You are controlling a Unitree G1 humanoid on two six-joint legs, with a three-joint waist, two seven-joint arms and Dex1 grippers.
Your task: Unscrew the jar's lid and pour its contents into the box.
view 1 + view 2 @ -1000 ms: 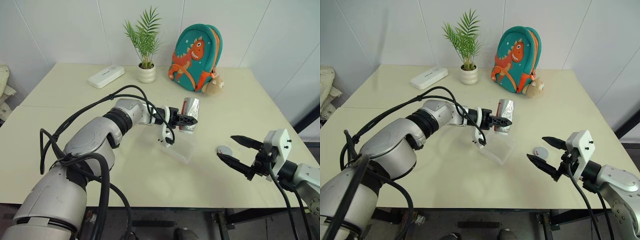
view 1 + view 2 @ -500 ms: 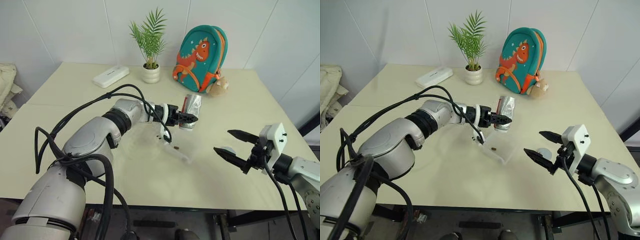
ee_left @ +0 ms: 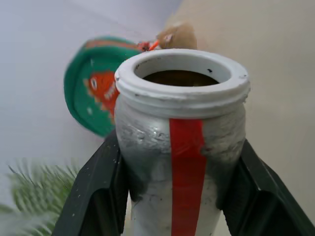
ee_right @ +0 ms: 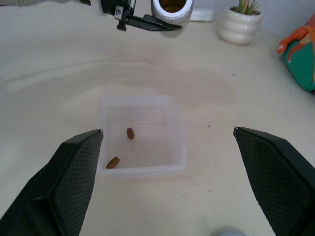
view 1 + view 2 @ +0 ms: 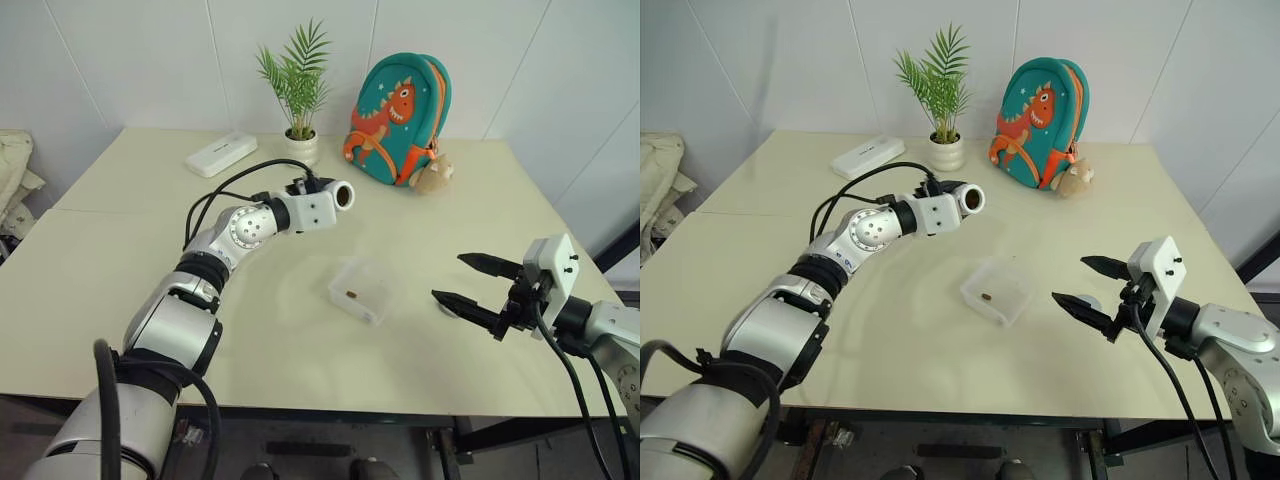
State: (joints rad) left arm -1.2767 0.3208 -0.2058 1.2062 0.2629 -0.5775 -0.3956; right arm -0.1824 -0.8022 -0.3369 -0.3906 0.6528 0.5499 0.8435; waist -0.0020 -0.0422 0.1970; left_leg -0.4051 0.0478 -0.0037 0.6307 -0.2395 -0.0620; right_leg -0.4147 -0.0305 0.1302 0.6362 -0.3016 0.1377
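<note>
The white oblong device (image 5: 217,153) lies far back on the table (image 5: 120,260), at about ten o'clock from the centre. Just right of it, at eleven o'clock, stands the potted plant (image 5: 298,80) in its white pot. In front of the pot, the left gripper (image 4: 147,20) is raised above the table and clamped on the jar (image 3: 182,162); the black fingers (image 3: 98,196) press both sides of the silvery body, with the red stripe between them. The jar is lidless, its white-rimmed mouth (image 5: 343,196) facing toward the table's right side, roughly level.

At the table's middle sits the box (image 5: 360,291), clear and shallow, flat on the surface. Two small brown pieces (image 4: 130,132) lie on its floor, near each other but apart. The jar is well away from the box, at about eleven o'clock from it.

At one o'clock, against the wall, leans the teal dinosaur backpack (image 5: 398,115), with a small plush toy (image 5: 431,176) at its foot.

At three o'clock from the box, the right gripper (image 5: 472,283) hovers with its fingers spread wide, holding nothing. The lid (image 5: 1092,302) lies on the table just under them, mostly hidden.
</note>
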